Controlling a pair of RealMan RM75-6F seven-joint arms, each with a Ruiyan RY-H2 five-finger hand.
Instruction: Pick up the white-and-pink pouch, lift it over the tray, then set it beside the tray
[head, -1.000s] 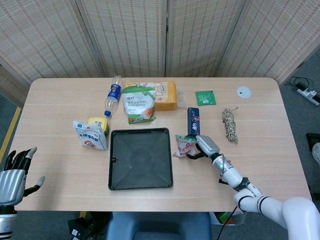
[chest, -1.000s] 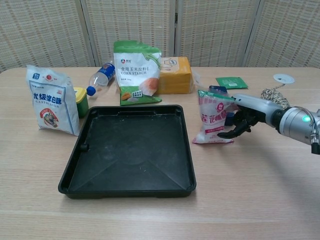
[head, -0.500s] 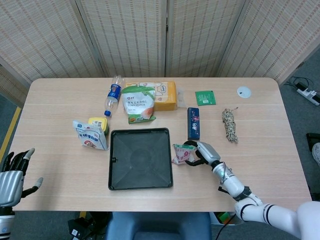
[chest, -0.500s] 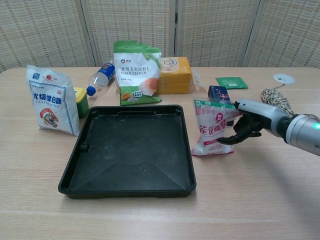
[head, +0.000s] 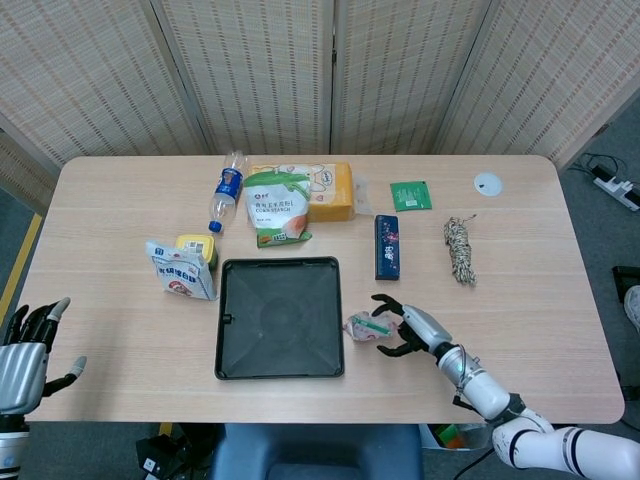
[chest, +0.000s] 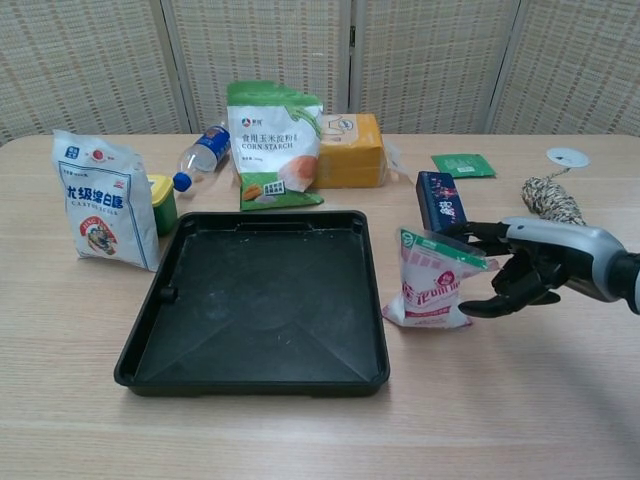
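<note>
Pulled nearer since before, your right hand (chest: 525, 272) has its fingers spread around the pouch (chest: 432, 292), standing just right of the tray (chest: 180, 250); close loosely and it may topple.

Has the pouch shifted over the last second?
Yes. The pouch has come toward the table's near edge, away from the dark blue box it stood against; it now sits by the middle of the tray's right side, at the right hand.
</note>
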